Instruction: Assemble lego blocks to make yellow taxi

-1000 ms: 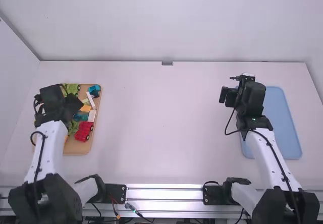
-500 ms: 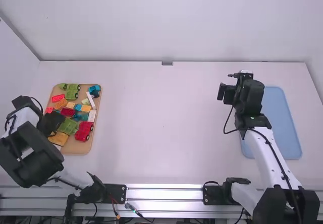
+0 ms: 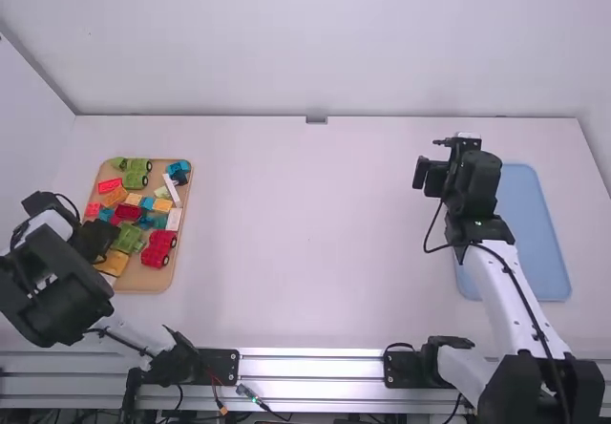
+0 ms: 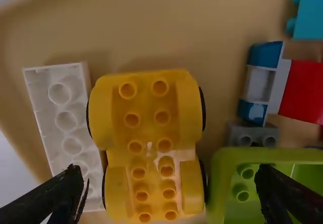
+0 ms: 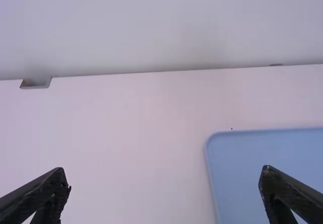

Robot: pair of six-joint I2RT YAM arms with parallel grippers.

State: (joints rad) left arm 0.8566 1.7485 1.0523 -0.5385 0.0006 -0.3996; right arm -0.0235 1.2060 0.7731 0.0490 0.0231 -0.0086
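Observation:
In the high view my left gripper [image 3: 101,252] hangs over the near-left part of the parts tray, beside a yellow car base [image 3: 115,263]. The left wrist view has the yellow base [image 4: 147,143], studs up, between the spread fingers of my left gripper [image 4: 169,196], not gripped. A white brick [image 4: 68,133] lies alongside it, and a green car base [image 4: 267,183] is at its other side. My right gripper [image 3: 427,179] is held above the table near the blue tray; in the right wrist view that gripper [image 5: 164,188] is open and holds nothing.
The tan tray [image 3: 143,281] also carries a red car base [image 3: 159,248], orange bricks [image 3: 162,205], blue bricks and a tilted white piece [image 3: 172,190]. A blue tray [image 3: 539,252] lies at the right, partly under the right arm.
The left arm has swung back toward the near-left side of the tray, uncovering the bricks, then shifted slightly. The right arm has barely moved.

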